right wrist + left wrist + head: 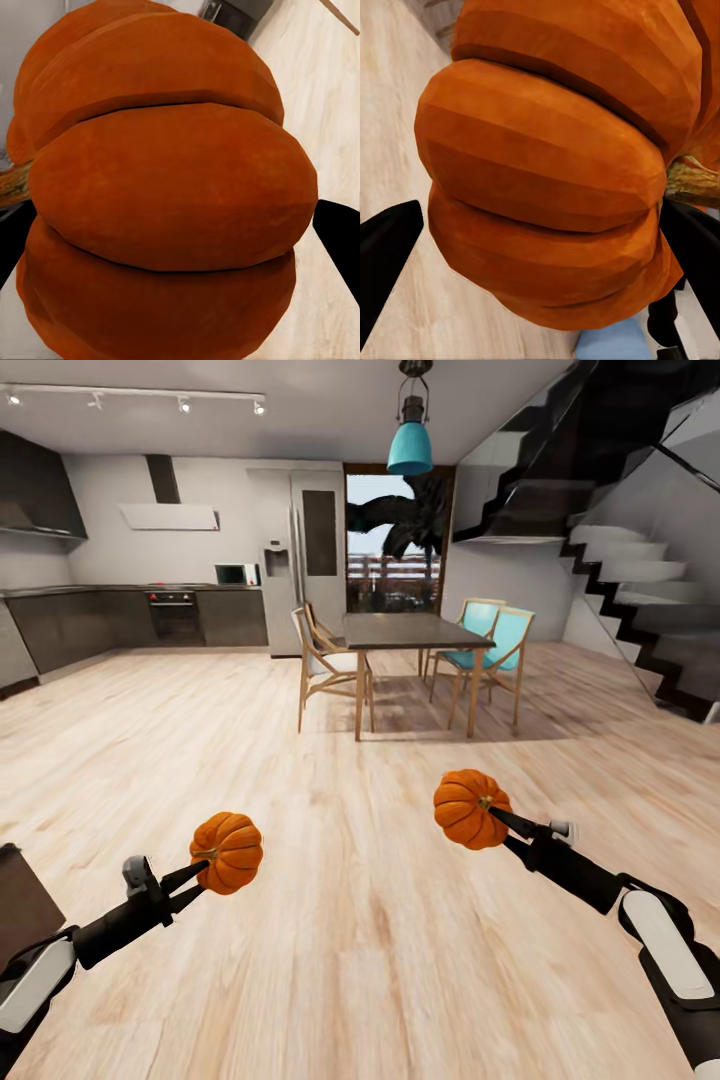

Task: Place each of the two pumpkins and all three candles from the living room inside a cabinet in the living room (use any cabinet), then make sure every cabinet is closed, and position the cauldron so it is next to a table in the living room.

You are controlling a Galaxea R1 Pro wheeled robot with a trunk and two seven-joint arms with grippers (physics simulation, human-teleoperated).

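Left gripper (pixel 196 877), lower left of the head view, is clamped on a pumpkin (pixel 228 851); thin black fingers pinch it from the side, stem facing the gripper. Right gripper (pixel 497 817), right of centre in the head view, is clamped on the other pumpkin (pixel 470 808), fingers reaching in at the stem side. Both pumpkins are held up in the air above the wood floor (pixel 330 960), well apart from each other, the right one higher in the frame.

Left wrist view: pumpkin (pixel 547 172) up close, orange ribs, brownish stem at the right edge, black fingers (pixel 386 251) at the lower left and lower right corners, bare floor (pixel 397 112) behind. Right wrist view: pumpkin (pixel 172 195) up close, stem at the left edge, dark fingers (pixel 341 232) at both lower sides, floor (pixel 322 90) at the upper right.

Head view background: dining table (pixel 412 630) in the middle, wooden chairs (pixel 325 665) on its left, blue chairs (pixel 495 645) on its right. Kitchen counters (pixel 110 615) and oven along the upper left, fridge (pixel 300 560) beside them. Blue hanging lamp (pixel 411 445) at top centre. Staircase (pixel 640 600) at the upper right. Dark corner of some furniture (pixel 20 900) at the left edge near the left arm; cannot tell what it is.
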